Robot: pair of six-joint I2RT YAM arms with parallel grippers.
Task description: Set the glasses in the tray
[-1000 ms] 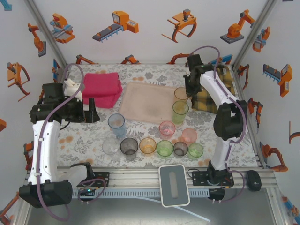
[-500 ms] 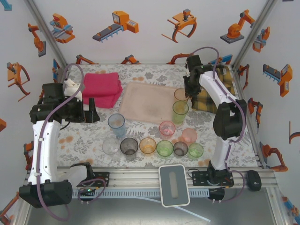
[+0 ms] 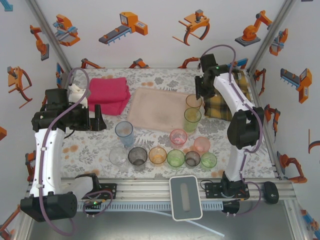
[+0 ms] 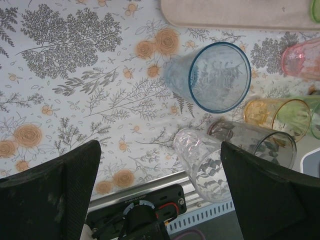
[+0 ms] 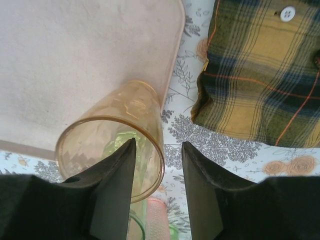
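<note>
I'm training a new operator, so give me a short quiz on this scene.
1. True or false: the orange glass at the right gripper stands on the tray.
2. What lies just right of the tray? A towel, B shirt, C blue glass.
3. Fill in: the left gripper is ___.
Key: 1 true; 2 B; 3 open.

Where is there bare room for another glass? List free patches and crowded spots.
Free: left and middle of the tray, between the magenta towel and the orange glass; tablecloth left of the blue glass. Crowded: the row of glasses nearer than the tray.
</note>
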